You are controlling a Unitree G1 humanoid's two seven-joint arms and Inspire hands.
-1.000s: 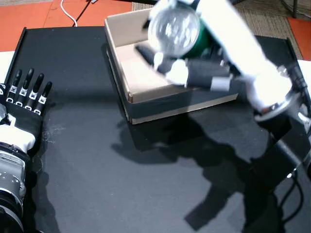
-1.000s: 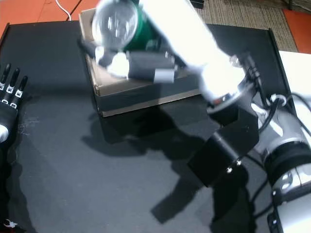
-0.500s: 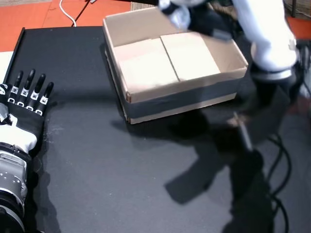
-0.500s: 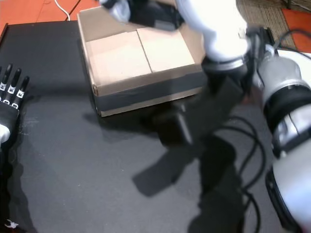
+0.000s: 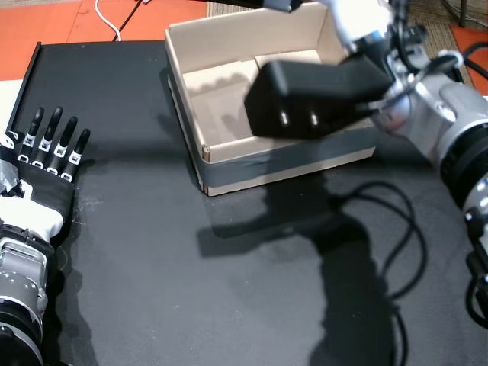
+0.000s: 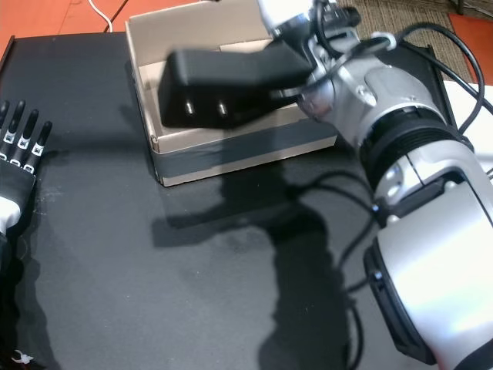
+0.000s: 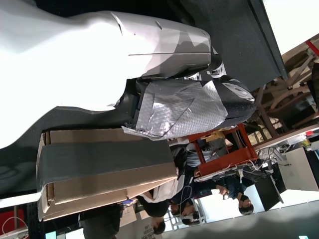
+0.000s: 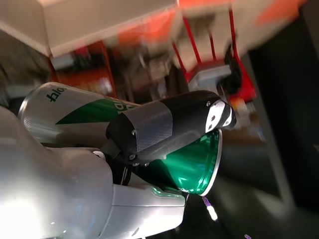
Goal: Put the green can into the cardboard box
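The green can (image 8: 189, 164), green and silver, shows only in the right wrist view, where my right hand (image 8: 65, 199) is shut on it and a taped black finger (image 8: 169, 124) lies across its side. In both head views that hand and the can are beyond the top edge. Only my right forearm (image 5: 427, 114) and its black wrist block (image 5: 313, 95) hang over the open cardboard box (image 5: 183, 84) (image 6: 231, 150). The part of the box floor that shows is bare. My left hand (image 5: 49, 152) (image 6: 19, 154) lies flat and open at the table's left edge, far from the box.
The black table (image 5: 191, 290) has a raised rim (image 5: 30, 69). A black cable (image 5: 396, 229) from my right arm trails over the table's right side. In the left wrist view, past my left hand (image 7: 99, 64) and the box (image 7: 99, 159), people sit in the background.
My right arm has swung up and back, carrying the hand and the can out of the head views' top edge; its black wrist block now hangs over the box. The left hand has barely moved.
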